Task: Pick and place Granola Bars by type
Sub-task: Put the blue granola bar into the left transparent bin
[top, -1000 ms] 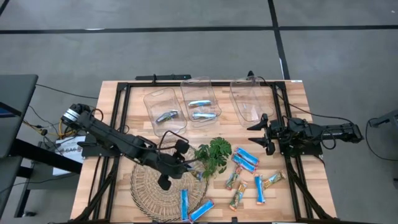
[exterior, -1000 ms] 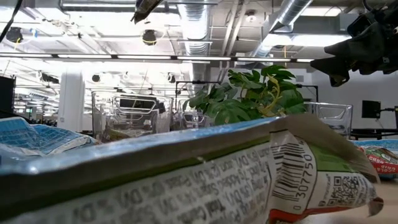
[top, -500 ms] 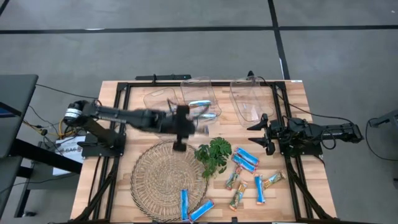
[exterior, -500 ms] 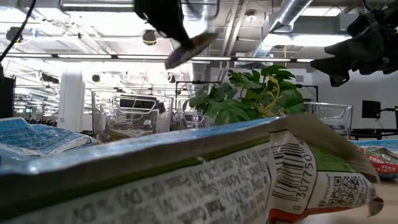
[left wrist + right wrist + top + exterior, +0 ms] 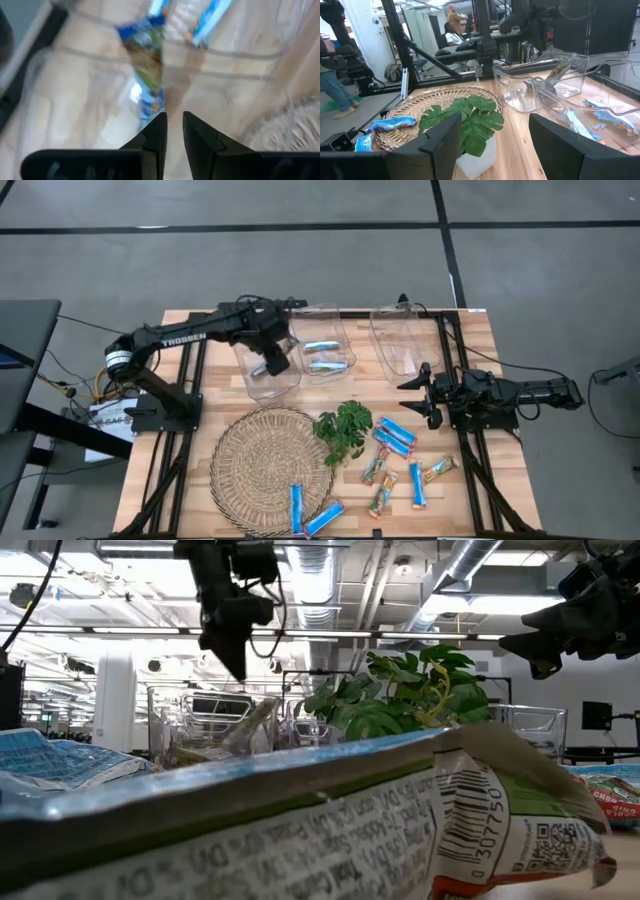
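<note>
My left gripper [image 5: 272, 362] hangs over the leftmost clear bin [image 5: 250, 383] at the far side, fingers pointing down and slightly open [image 5: 174, 125]. Below it a green-and-brown granola bar [image 5: 147, 65] with blue ends sits in that bin, leaning against the wall [image 5: 250, 725]. The middle bin [image 5: 340, 330] holds two blue-and-silver bars [image 5: 325, 355]. Bright blue bars [image 5: 395, 438] and tan bars [image 5: 378, 465] lie on the table right of the green sprig [image 5: 343, 430]. Two more blue bars [image 5: 310, 512] rest on the woven mat. My right gripper [image 5: 420, 395] waits open at the table's right.
A third clear bin [image 5: 405, 345] stands at the far right. The round woven mat [image 5: 255, 470] fills the near left. The potted sprig stands between the mat and the loose bars. A wrapped bar [image 5: 300, 830] lies close before the low camera. People stand in the room beyond [image 5: 455, 25].
My left gripper has carried a green-and-brown bar with blue ends from beside the sprig, up and toward the far edge, to above the leftmost bin. It has let go there, and the bar has dropped into the bin and leans on its wall.
</note>
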{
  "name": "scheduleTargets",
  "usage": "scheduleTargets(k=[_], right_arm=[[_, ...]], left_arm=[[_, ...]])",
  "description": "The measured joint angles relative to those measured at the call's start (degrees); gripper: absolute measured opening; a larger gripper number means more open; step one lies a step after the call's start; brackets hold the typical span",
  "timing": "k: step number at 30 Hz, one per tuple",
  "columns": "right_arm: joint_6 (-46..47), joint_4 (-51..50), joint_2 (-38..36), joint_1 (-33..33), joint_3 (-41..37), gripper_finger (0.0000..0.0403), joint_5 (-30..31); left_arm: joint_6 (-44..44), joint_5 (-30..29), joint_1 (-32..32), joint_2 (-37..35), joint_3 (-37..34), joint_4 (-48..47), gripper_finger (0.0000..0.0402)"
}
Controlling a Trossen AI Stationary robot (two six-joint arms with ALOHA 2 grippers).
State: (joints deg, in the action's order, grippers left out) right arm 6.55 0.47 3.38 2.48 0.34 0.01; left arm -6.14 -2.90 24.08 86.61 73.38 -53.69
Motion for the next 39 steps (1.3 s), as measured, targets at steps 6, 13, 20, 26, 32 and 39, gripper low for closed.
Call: scheduleTargets(k=[6,13,20,26,32,39], right_arm=[[0.0,0.0,0.0,0.0,0.0,0.0225,0.0],[0.0,0.0,0.0,0.0,0.0,0.0225,0.0],[0.0,0.0,0.0,0.0,0.0,0.0225,0.0],[0.0,0.0,0.0,0.0,0.0,0.0225,0.0],[0.0,0.0,0.0,0.0,0.0,0.0225,0.0],[0.0,0.0,0.0,0.0,0.0,0.0225,0.0]], left_arm=[[-0.2,2.9,1.8,0.0,0.0,-2.7,0.0055],[-0.2,3.0,1.2,0.0,0.0,-1.7,0.0055],[0.1,3.0,-2.0,0.0,0.0,3.2,0.0055],[3.3,6.1,-8.9,0.0,0.1,11.4,0.0055],[10.0,9.8,-19.6,0.0,0.1,17.3,0.0055],[17.6,11.6,-33.0,0.0,-0.4,16.8,0.0055]])
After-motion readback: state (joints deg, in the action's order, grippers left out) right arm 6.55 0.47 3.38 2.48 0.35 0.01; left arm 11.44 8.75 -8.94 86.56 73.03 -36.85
